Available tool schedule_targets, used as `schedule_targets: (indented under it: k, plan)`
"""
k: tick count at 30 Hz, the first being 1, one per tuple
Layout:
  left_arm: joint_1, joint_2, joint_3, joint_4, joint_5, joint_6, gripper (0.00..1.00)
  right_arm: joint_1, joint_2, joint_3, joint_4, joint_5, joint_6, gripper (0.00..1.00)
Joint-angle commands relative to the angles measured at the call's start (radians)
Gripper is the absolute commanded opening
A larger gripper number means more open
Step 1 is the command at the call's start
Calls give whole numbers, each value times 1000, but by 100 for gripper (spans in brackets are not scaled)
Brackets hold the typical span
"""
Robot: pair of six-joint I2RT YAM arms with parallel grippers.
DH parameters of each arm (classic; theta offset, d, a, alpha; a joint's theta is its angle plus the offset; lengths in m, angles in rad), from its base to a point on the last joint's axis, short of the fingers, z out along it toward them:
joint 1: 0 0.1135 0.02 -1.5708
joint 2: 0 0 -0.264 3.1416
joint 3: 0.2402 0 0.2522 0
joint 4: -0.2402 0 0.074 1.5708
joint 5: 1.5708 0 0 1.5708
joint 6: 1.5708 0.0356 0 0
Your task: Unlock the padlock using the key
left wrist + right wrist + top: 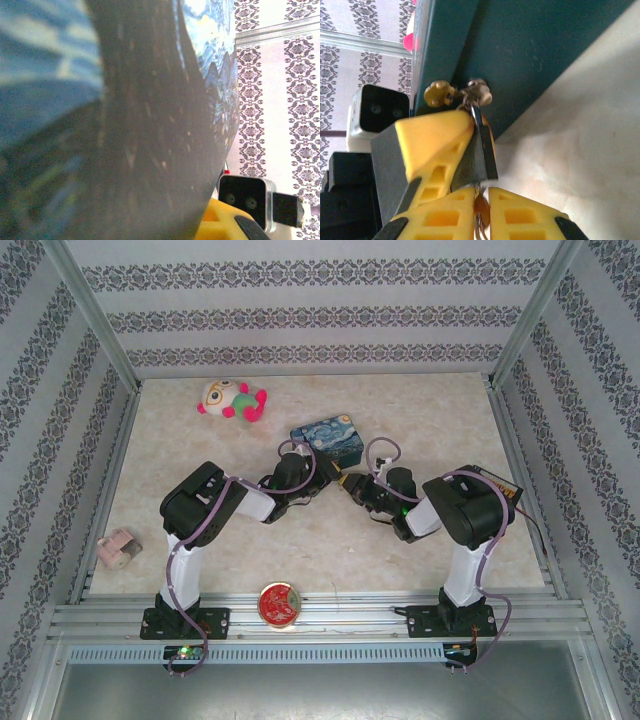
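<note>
**A:** Where are we with the lock?

**B:** At six o'clock in the right wrist view, the right pincer (483, 196) is pinched narrow on the tiny thin metal key (480, 207). The key's blade points up toward twelve, into the underside of the small dark grey padlock (481, 155) just above it.

**A:** And the other arm?

**B:** The left pincer (322, 478) reaches in from nine o'clock, and one yellow finger (432, 137) lies against the padlock's flank. I cannot tell whether its jaws are clamped on the body, because its own camera gives a blur.

**A:** So how do we turn it well?

**B:** I'd roll the right wrist slowly about the key's own axis and not pull toward six, so the blade doesn't slip out. The left should brace the body against that twist. The thin silvery shackle (476, 112) hangs through the clasp of the blue painted tin box (530, 45) at twelve. Any sideways drag would tug the tin across the pale marbled tabletop (580, 165).
</note>
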Motion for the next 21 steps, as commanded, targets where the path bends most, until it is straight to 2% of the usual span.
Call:
schedule_targets:
  k: [1, 7, 13, 21]
  plan:
    - [-66, 1, -4, -80, 188, 5, 0, -25, 2, 69, 73, 76, -55, 18]
    - [-57, -5, -12, -77, 151, 5, 0, -42, -46, 7, 18, 70, -95, 29]
    - [-45, -15, -27, -80, 115, 3, 0, -50, -144, -51, -101, 66, -169, 46]
    - [-34, -19, -29, -88, 92, 9, 0, -52, -361, -119, -354, 139, -286, 49]
